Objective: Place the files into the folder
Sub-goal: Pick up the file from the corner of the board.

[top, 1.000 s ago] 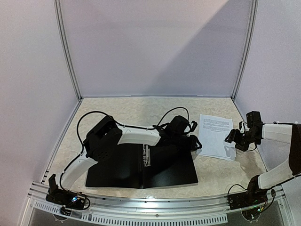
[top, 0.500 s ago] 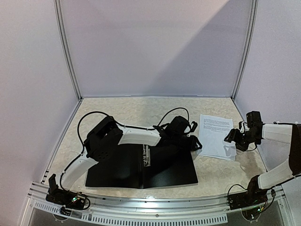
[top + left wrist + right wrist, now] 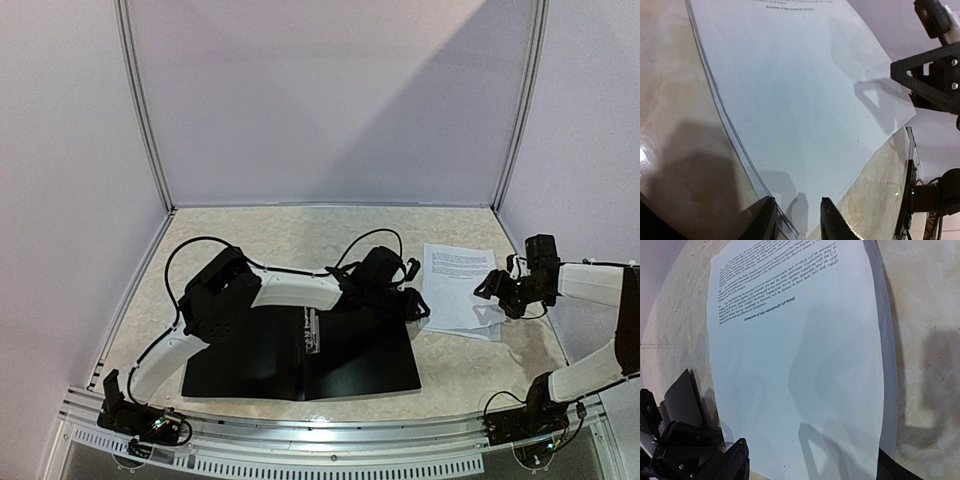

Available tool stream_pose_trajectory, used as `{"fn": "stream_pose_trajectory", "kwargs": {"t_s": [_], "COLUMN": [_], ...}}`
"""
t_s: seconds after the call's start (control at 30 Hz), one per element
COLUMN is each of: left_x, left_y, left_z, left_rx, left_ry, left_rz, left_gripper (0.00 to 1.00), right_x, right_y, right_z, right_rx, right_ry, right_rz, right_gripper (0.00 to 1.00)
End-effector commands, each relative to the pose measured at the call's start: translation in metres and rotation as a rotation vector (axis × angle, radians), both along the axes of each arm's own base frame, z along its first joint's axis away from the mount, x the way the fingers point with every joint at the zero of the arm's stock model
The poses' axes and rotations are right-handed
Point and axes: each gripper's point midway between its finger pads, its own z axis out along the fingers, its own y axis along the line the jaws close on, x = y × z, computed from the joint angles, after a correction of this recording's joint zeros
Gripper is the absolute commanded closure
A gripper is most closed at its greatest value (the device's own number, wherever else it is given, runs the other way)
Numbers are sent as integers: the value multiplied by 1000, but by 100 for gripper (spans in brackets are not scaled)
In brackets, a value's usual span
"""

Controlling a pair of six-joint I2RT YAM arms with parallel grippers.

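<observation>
Since a second ago the right gripper (image 3: 494, 288) has edged a little left, over the right edge of the files (image 3: 452, 283), and the sheets' near right corner now looks slightly raised off the table (image 3: 300, 235). The left arm, the left gripper (image 3: 415, 305) and the folder (image 3: 350, 365) have not shifted. The files lie on the table just right of the folder, outside it. The folder lies open and flat with its clips (image 3: 311, 332) at the spine. The left gripper sits at the files' left edge. In its wrist view the fingers (image 3: 764, 220) stand narrowly apart with the sheet edge running into the gap, pinching nothing. The right gripper is spread wide, one finger at each lower corner of its wrist view, with the paper between and nothing clamped. The left arm covers the folder's far edge and part of its left half. The left gripper's tips cannot be made out from above. Only the top lines of print show, partly readable in the right wrist view. In the right wrist view, dark shapes at lower left cannot be made out. Whether the right fingers touch the paper is unclear.
</observation>
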Motion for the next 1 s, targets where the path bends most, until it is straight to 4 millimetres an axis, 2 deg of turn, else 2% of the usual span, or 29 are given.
{"fn": "stream_pose_trajectory", "kwargs": {"t_s": [0.0, 0.4, 0.7, 0.87, 0.97], "left_x": [-3, -2, -3, -3, -3], "left_y": [-1, -1, 0, 0, 0], "left_z": [-17, -19, -21, -23, -22], "left_rx": [14, 16, 19, 19, 15], "left_ry": [19, 25, 28, 33, 32], "left_rz": [-8, -7, -10, -10, -10], "left_gripper": [70, 71, 71, 71, 71], "right_x": [4, 11, 10, 13, 16], "right_y": [-7, 1, 7, 10, 12], "right_z": [16, 33, 34, 41, 45], "right_rx": [-38, 12, 50, 62, 77], "right_ry": [-39, -94, -89, -106, -117], "right_rz": [-14, -6, 10, 22, 24], "right_gripper": [27, 29, 32, 40, 52]}}
